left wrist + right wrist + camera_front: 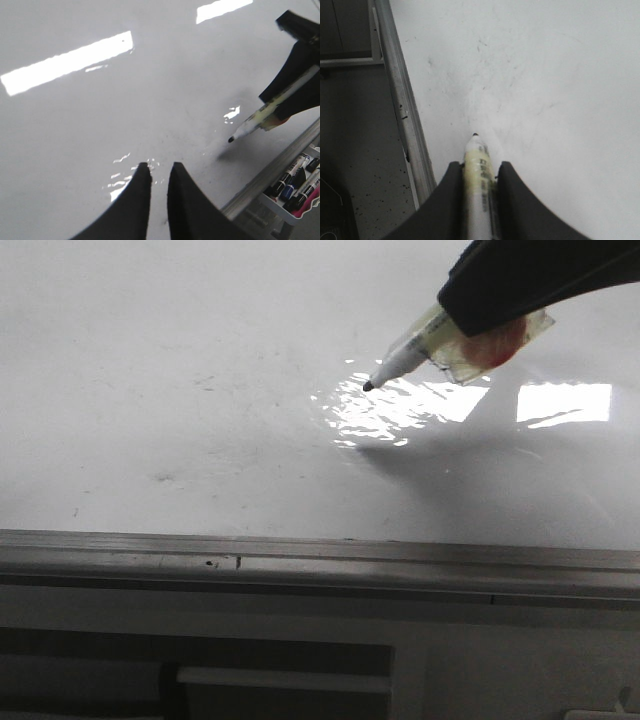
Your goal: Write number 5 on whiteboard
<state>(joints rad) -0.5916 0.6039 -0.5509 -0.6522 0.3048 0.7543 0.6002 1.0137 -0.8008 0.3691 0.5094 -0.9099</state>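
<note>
Front view: the black right gripper (480, 325) comes in from 1 o'clock, clamped on a white-barrelled black-tipped marker (405, 360); tip poised just off the large glossy white whiteboard (180, 370).
Number 5: no strokes visible, only faint smudges.
Left wrist view: the black left gripper (159, 175) hangs empty, jaws slightly parted; tray of spare markers (295, 185) at 4 o'clock.
Right wrist view: grey metal frame edge (402, 110) at 9 o'clock.
Advice: probably lower gently, keep light pressure, stay clear of the frame.

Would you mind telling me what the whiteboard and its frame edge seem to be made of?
The whiteboard looks like a glossy coated panel: it mirrors bright ceiling lights and carries faint grey smudges. Its frame edge appears to be brushed grey metal, probably aluminium, judging by its straight extruded ridges.
</note>
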